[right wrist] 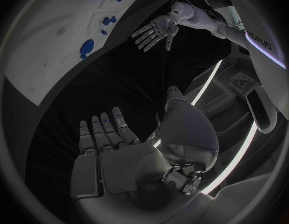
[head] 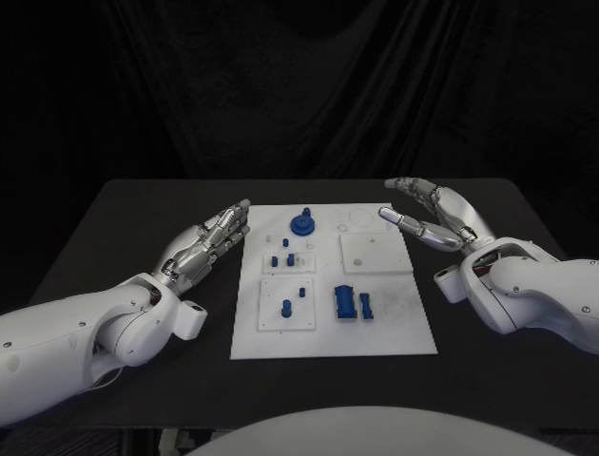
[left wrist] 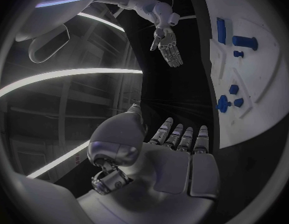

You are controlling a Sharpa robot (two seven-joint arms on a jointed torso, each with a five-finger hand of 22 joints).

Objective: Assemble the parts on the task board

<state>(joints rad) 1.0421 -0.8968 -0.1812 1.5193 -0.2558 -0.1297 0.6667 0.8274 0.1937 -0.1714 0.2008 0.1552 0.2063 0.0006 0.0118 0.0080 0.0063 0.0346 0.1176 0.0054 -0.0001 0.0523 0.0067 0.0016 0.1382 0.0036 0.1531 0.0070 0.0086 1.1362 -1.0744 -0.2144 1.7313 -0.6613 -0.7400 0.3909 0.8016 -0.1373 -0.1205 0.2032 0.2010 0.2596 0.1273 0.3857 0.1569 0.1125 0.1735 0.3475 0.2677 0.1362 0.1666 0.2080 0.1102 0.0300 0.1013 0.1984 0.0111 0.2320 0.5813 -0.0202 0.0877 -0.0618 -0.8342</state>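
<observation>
The task board [head: 382, 332] is a flat white rectangular plate with a matte surface, and it lies in the middle of the black table [head: 135, 209], with its long side going from near to far. On it there are smaller white square plates, slightly raised, and some of the blue parts stand on them. At the far end stands a round blue part [head: 302, 225] with a thin pin on top; a little nearer are several small blue pegs [head: 287, 257]; on the near left square stand two blue pegs [head: 287, 308]; just right of it lie a ribbed blue block [head: 343, 302] and a narrow blue bar [head: 365, 305], side by side. The parts look like smooth plastic. The left hand [head: 218, 236], silver and metallic with dark joints, hovers left of the board with its fingers stretched out straight and close together; it holds nothing and does not touch the board. The right hand [head: 434, 217] hovers at the far right corner of the board, palm turned toward the left, the fingers apart and a little curved, and it is empty too. In the right wrist view a word is printed on the white body of the robot, but I cannot read it with certainty.
</observation>
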